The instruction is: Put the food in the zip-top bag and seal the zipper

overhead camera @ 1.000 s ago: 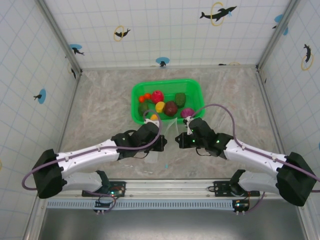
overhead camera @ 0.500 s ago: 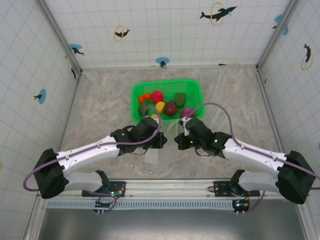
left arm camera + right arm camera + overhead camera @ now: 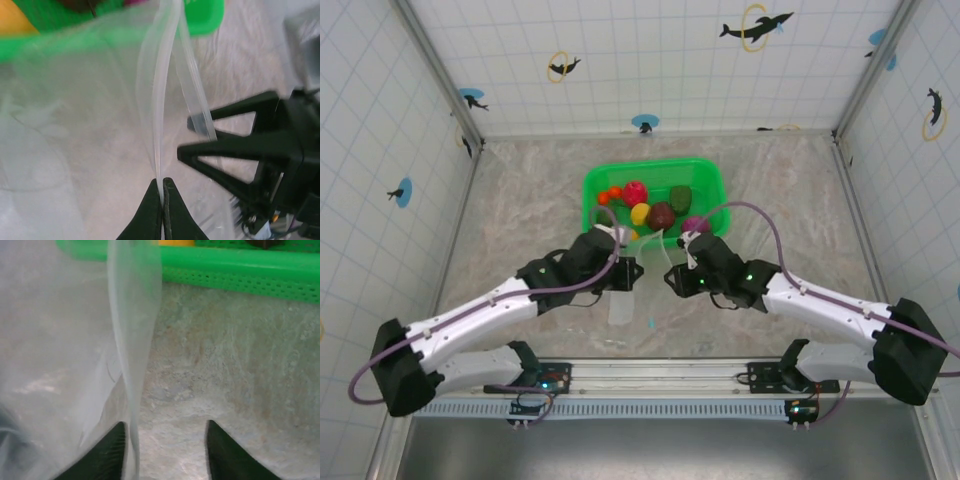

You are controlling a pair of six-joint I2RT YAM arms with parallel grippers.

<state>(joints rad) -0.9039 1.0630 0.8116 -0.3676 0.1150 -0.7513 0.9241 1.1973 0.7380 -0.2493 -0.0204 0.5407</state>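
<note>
Pinching the zipper [image 3: 159,100] at lower centre, the left gripper [image 3: 162,186] is clamped together; the right gripper [image 3: 165,425] stands apart beside the zip-top bag [image 3: 50,340]; the food [image 3: 662,214] lies in the green basket [image 3: 712,176]

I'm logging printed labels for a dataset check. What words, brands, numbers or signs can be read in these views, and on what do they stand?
Readable words, brands or numbers: none.
Walls: pictures only, dark dolphin shapes with yellow rings or blue spots, no lettering.
zip-top bag, green basket, food: no print visible.
boards at the arm bases: any markings are too small to read.
</note>
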